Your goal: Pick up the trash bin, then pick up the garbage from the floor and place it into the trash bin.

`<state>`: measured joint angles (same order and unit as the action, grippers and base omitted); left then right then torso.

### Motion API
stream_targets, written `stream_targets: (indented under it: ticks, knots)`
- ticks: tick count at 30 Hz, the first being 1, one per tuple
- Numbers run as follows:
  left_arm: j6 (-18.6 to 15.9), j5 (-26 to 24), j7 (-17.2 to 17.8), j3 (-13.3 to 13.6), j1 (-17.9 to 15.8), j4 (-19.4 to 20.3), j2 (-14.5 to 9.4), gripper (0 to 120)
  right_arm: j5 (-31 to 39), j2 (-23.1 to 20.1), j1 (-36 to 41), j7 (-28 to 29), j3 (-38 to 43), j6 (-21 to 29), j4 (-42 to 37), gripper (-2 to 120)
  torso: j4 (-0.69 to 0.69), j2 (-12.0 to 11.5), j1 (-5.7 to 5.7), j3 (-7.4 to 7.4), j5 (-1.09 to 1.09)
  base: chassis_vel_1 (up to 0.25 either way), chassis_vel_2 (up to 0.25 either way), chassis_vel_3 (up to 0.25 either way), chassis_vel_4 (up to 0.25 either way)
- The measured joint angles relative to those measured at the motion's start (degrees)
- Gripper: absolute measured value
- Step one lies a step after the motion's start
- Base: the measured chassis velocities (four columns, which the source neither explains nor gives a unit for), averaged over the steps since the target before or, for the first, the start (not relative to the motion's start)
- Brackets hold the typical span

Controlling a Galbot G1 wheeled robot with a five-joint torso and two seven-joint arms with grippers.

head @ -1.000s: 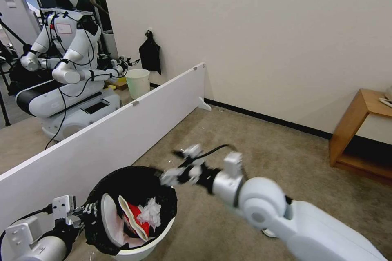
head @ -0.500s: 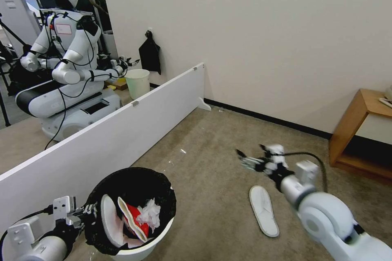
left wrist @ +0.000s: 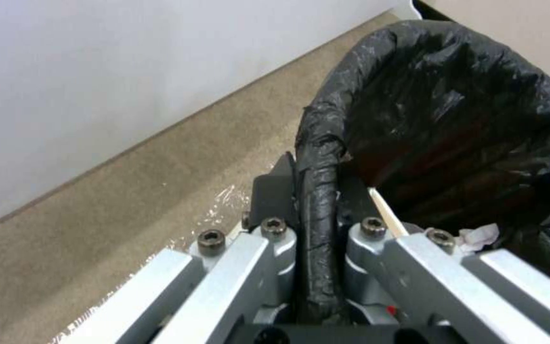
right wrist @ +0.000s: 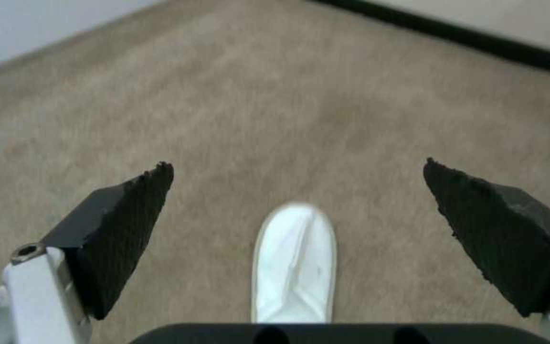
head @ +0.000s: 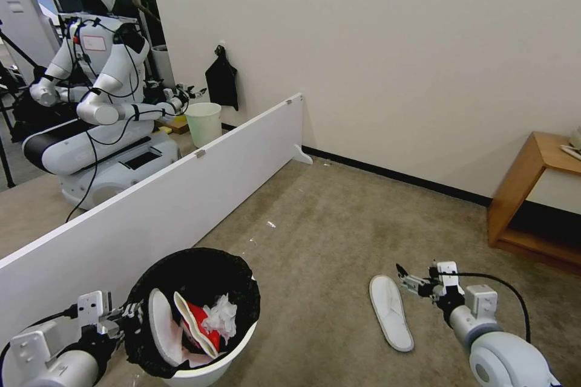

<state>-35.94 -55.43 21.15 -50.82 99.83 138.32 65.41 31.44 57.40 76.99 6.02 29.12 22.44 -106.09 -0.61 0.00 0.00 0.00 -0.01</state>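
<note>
The trash bin [head: 243, 343], white with a black bag over its rim, stands at the lower left. My left gripper [head: 130, 313] is shut on that rim; in the left wrist view its fingers [left wrist: 274, 241] pinch the black-bagged rim [left wrist: 318, 191]. Inside the bin lie a white slipper [head: 158, 314], a crushed red-white cup [head: 196, 321] and a tissue [head: 223, 314]. One piece of garbage, a white slipper [head: 390, 311], lies on the carpet. My right gripper [head: 407, 277] hangs open just above and to the right of it; the right wrist view shows this slipper [right wrist: 294, 267] between its spread fingers [right wrist: 116, 224].
A long white partition board [head: 181, 193] runs along the left. A wooden side table [head: 532, 193] stands at the right by the wall. Behind the board are another robot [head: 97, 91] and a pale unlined bin [head: 204, 123]. Open carpet lies between bin and slipper.
My right arm has swung from above the bin's rim to the right and down, and now hangs by the slipper on the floor. The left gripper and bin have stayed put.
</note>
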Motion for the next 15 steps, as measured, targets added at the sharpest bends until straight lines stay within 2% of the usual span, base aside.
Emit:
stream_targets:
  ticks: [9, 15]
  knots:
    - [0.04, 0.12, -0.01, -0.04, 0.38, 0.25, 0.07, 4, -3.65, 3.45, -4.13, -3.33, -1.39, 0.62, 9.82, 100, 0.00, 0.00, 0.00, 0.00, 0.01, 0.000, 0.000, 0.000, 0.000]
    - [0.07, 0.12, -0.10, -0.25, 0.49, 0.27, 0.04, 4, -5.10, 3.64, -4.73, -4.68, -1.62, 0.55, 12.38, 100, -0.02, 0.00, 0.00, 0.00, 0.00, 0.000, 0.000, 0.000, 0.000]
